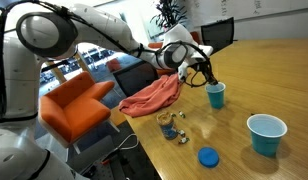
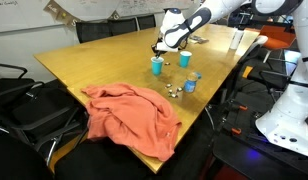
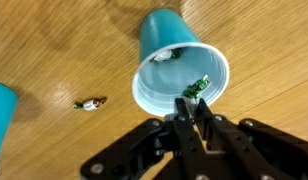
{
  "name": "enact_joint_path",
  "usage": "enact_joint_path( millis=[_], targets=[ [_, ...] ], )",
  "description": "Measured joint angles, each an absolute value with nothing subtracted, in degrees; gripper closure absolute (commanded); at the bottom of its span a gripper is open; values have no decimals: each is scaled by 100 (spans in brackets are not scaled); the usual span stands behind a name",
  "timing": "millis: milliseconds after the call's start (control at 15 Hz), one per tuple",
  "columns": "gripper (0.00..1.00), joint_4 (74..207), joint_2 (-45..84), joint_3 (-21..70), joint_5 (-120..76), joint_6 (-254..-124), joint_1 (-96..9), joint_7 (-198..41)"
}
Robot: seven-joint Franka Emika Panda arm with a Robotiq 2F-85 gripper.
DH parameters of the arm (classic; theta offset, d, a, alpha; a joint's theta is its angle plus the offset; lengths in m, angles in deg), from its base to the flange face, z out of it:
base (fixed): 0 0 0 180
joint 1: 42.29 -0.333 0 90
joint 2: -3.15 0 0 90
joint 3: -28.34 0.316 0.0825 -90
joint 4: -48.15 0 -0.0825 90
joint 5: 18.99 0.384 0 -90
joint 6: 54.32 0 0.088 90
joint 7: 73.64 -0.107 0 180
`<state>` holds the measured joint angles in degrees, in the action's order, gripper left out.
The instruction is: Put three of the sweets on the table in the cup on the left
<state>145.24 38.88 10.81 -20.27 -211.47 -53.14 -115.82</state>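
The small teal cup [image 1: 215, 96] stands on the wooden table [image 1: 264, 70], and shows in both exterior views [image 2: 157, 67]. My gripper [image 1: 204, 72] hangs just above its mouth [image 2: 162, 47]. In the wrist view the cup [image 3: 164, 40] lies open below my gripper [image 3: 192, 103], which is letting go of a green-wrapped sweet [image 3: 197, 88] over the rim. A pale sweet [image 3: 169, 57] lies inside the cup. Another sweet [image 3: 90, 102] lies on the table beside it. Several loose sweets [image 1: 178, 133] lie near the open jar.
A wider-looking teal cup [image 1: 266, 134] stands apart toward the table edge [image 2: 185, 59]. A short open jar [image 1: 167, 124] and a flat blue disc [image 1: 207, 156] sit near the sweets. An orange cloth [image 1: 152, 96] is heaped on the table. An orange chair [image 1: 74, 105] stands beside it.
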Motion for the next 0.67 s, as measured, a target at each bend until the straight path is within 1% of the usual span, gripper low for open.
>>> enact_joint_path(
  millis=[267, 467, 533, 667],
  targets=[
    [24, 14505, 3941, 1168, -2002, -21161, -5333, -11668],
    [2, 14605, 3616, 1383, -1964, -21093, -5251, -11528],
    [0, 14714, 3372, 1375, -2027, -20976, -5264, -11510],
    [0, 14966, 2790, 1354, -2219, -20500, -5264, -11472]
  ],
)
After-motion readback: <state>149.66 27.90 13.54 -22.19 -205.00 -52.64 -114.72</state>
